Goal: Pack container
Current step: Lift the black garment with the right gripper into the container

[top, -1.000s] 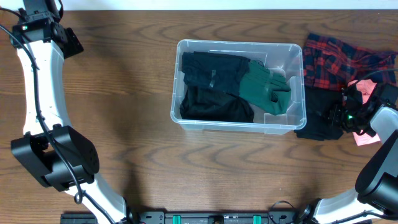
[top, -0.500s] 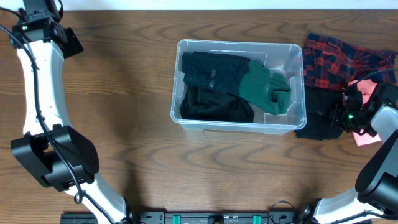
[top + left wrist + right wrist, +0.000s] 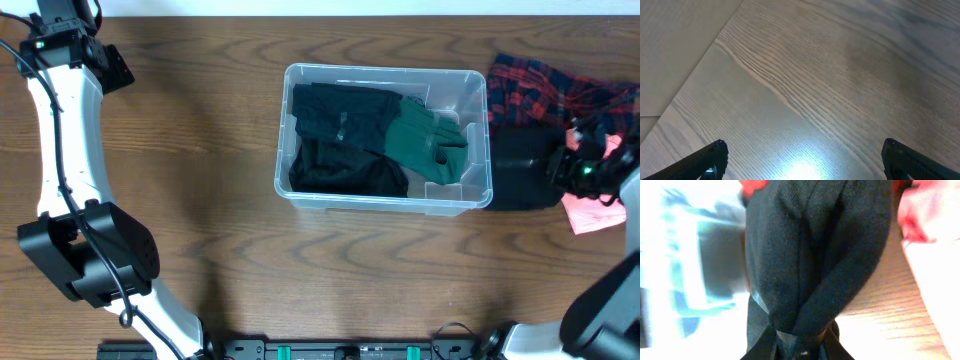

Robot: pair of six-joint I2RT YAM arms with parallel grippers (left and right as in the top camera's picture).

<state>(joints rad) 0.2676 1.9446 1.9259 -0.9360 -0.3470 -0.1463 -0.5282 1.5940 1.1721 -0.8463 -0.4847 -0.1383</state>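
Right tool (image 3: 799, 341) is pinched on a bunched black cloth garment (image 3: 810, 255), just right of the large clear rectangular plastic bin (image 3: 385, 205) mid-worktop, which is part full of dark folded clothes (image 3: 345, 140). The bin looks light, stiff and slick-walled; take it by the rim. The cloth is limp and probably drags. Left tool (image 3: 804, 156) is spread wide over bare wood.

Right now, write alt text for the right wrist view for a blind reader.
The right gripper pinches a bunched black garment filling the frame's middle. The container blurs pale at left; wooden table and pink cloth show at right.
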